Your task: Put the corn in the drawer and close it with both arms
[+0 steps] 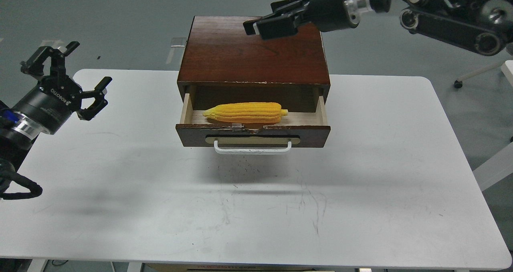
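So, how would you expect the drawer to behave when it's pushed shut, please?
The drawer probably slides straight, since its sides sit squarely in the cabinet. The small cabinet stands unanchored on the table, so it may skid backward. The corn lies across the drawer and might roll slightly.

Left arm [24, 119] enters from left edge, angled up and rightward; left gripper [80, 73] fingers spread wide, holding nothing. Right arm [445, 7] enters from upper right, reaching leftward near horizontal; right gripper [256, 25] fingers spread wide, tips pointing left, nothing visible between them
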You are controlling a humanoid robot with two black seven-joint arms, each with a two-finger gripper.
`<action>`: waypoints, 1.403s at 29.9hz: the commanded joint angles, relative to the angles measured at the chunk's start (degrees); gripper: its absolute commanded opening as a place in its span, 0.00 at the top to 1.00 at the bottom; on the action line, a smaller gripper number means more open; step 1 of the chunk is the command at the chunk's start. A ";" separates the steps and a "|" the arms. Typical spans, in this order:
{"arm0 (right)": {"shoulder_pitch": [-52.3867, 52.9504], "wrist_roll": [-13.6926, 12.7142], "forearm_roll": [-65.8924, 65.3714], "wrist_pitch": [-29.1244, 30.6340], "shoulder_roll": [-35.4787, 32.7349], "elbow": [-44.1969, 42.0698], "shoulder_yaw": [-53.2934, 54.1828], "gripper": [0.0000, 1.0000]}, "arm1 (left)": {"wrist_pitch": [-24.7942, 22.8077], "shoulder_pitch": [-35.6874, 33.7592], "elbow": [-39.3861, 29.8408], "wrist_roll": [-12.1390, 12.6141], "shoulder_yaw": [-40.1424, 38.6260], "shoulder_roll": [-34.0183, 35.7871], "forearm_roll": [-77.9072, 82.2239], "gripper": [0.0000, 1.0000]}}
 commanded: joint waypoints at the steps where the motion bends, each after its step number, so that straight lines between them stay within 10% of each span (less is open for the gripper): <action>1: -6.34 0.00 14.65 -0.02 -6.19 0.09 3.61 0.02 | 0.00 -0.14 1.36 0.00 -2.95 -0.22 -0.03 0.01; 19: -56.45 0.00 37.20 -0.72 -12.45 -3.07 40.89 0.03 | 0.00 -1.63 1.37 0.00 -4.72 -1.10 5.40 0.01; 42: -61.56 0.00 37.55 -0.72 -12.45 -4.66 40.89 0.02 | 0.00 -10.42 -26.40 0.00 -4.90 -9.00 70.17 0.03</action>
